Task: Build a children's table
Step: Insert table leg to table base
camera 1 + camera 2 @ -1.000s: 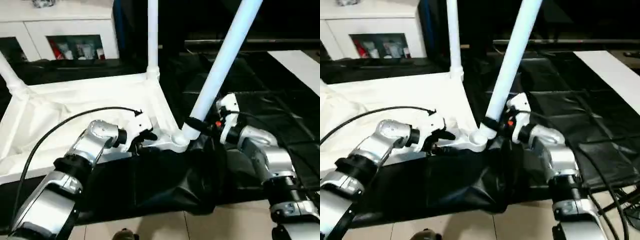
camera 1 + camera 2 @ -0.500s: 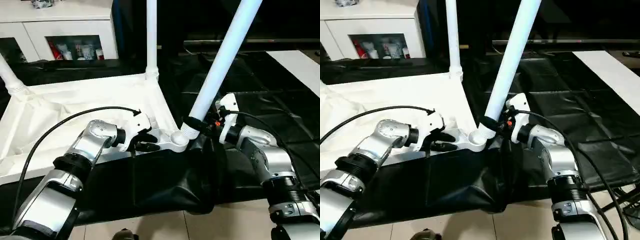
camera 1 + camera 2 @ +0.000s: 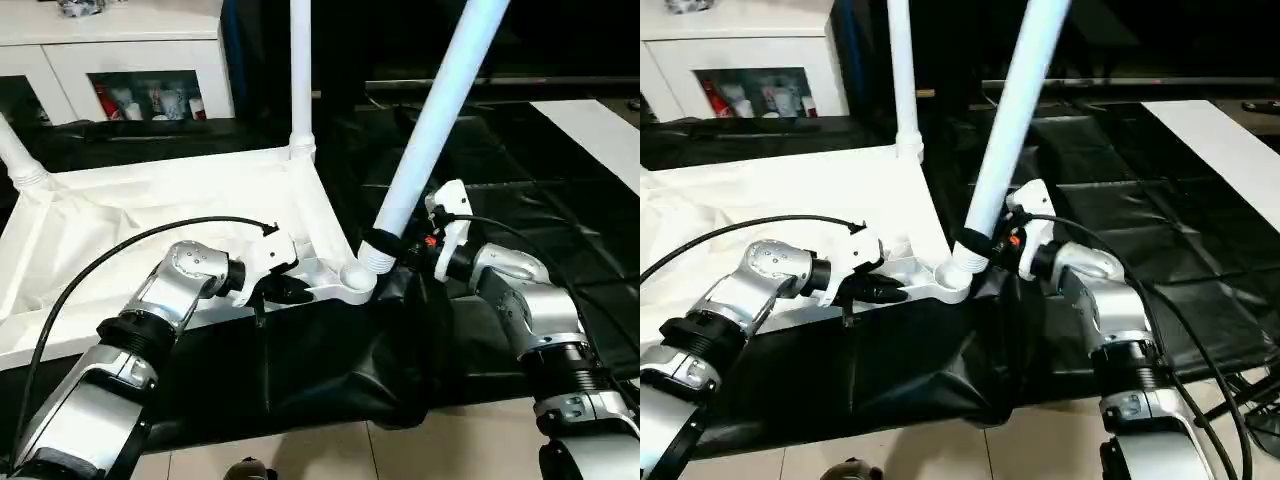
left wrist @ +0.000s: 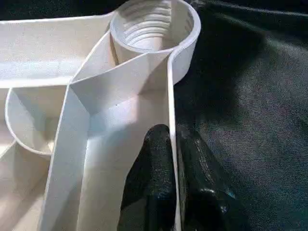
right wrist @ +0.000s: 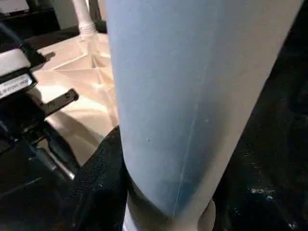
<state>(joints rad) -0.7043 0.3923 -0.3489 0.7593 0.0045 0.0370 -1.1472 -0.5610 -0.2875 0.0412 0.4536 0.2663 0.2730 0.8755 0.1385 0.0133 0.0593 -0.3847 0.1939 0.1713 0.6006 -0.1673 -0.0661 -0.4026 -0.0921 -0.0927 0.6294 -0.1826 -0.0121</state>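
Tabletop [image 3: 150, 210] lies underside-up on the black-draped bench [image 3: 560, 190]; L pincer [image 4: 174, 159] is pinching its near rim wall, one finger each side, just left of the near-right corner socket [image 3: 357, 279]. R pincer [image 3: 392, 246] grips the loose leg [image 3: 430, 120] near its threaded end, which sits tilted at the socket mouth. Leg's long axis leans up and right, so it prob. needs tipping left toward upright before it threads in.

White cabinet [image 3: 120, 60], black-draped work table [image 3: 330, 370]

Tilted leg [image 3: 430, 130] top beyond picture's upper edge
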